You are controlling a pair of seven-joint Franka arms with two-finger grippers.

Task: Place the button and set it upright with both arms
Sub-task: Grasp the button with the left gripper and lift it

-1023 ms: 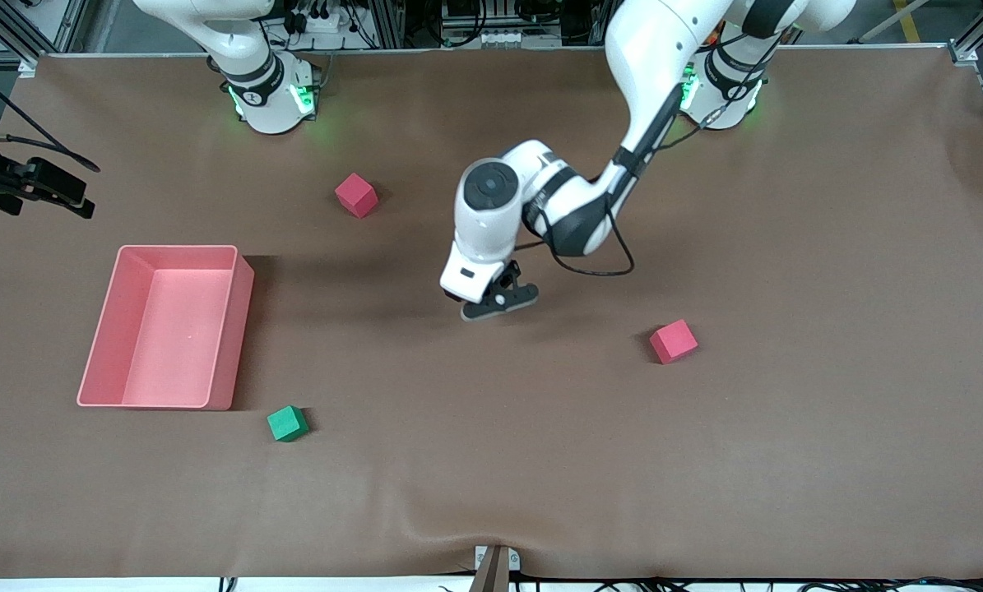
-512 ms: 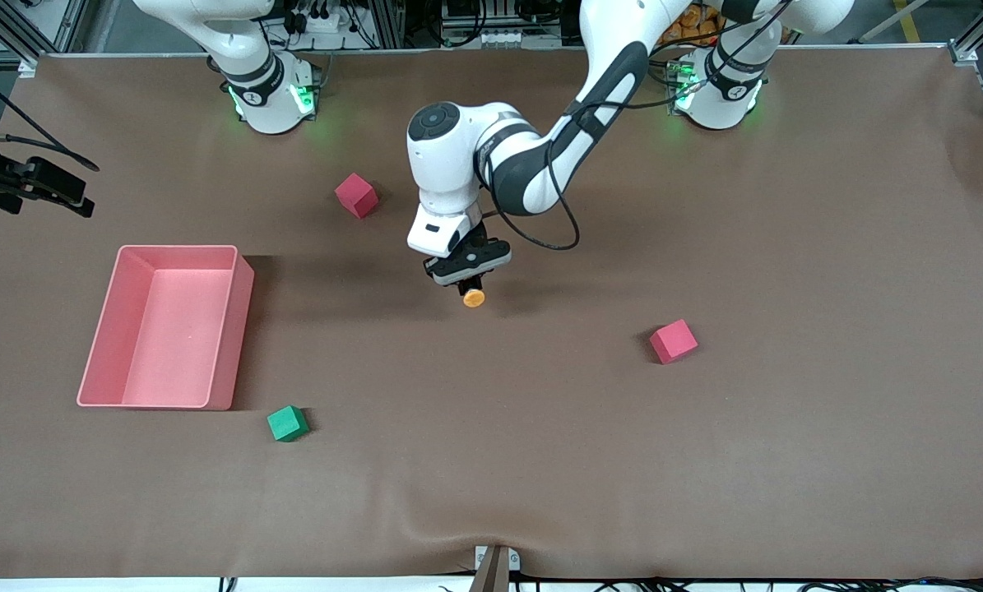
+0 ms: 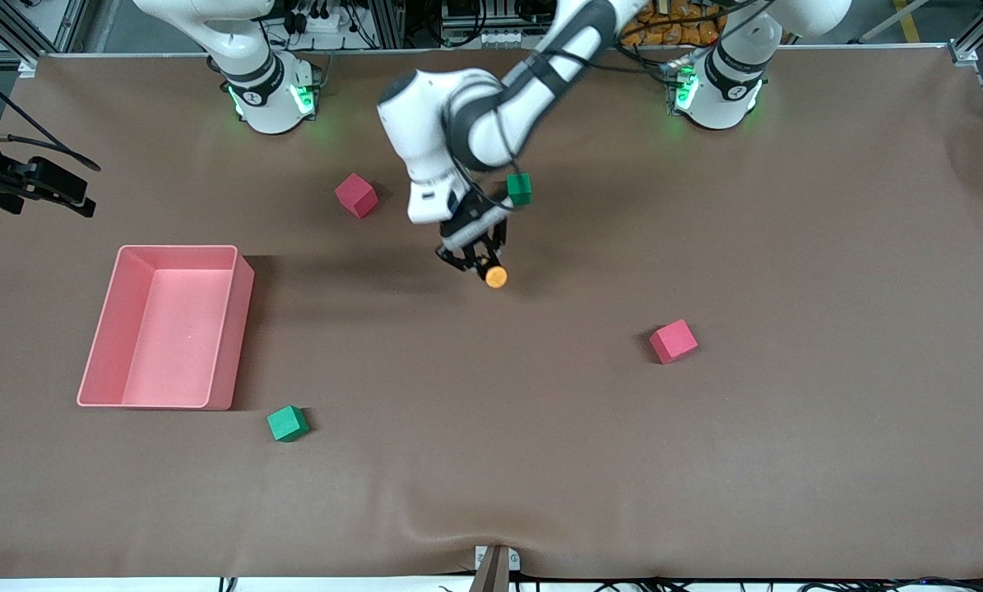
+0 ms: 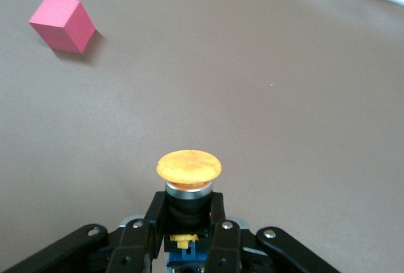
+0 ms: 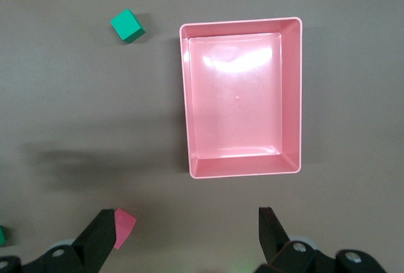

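Observation:
My left gripper (image 3: pixel 479 261) hangs over the middle of the table, shut on the button (image 3: pixel 495 277). In the left wrist view the fingers (image 4: pixel 221 222) clamp the button's black body, and its round orange cap (image 4: pixel 189 167) sticks out past the fingertips. The blue and yellow end sits back between the fingers. The button is held off the table, cap tilted outward. My right gripper (image 5: pixel 186 222) is open and empty, high above the table beside the pink bin (image 5: pixel 290 96). It shows at the left edge of the front view; the right arm waits.
The pink bin (image 3: pixel 240 329) stands toward the right arm's end. A pink cube (image 3: pixel 356 195) and a green cube (image 3: pixel 519 188) lie near the left gripper. Another pink cube (image 3: pixel 673 341) and a green cube (image 3: pixel 286 423) lie nearer the front camera.
My left gripper has risen from the table with the button and swung toward the robots' bases. The green cube that its arm hid now shows.

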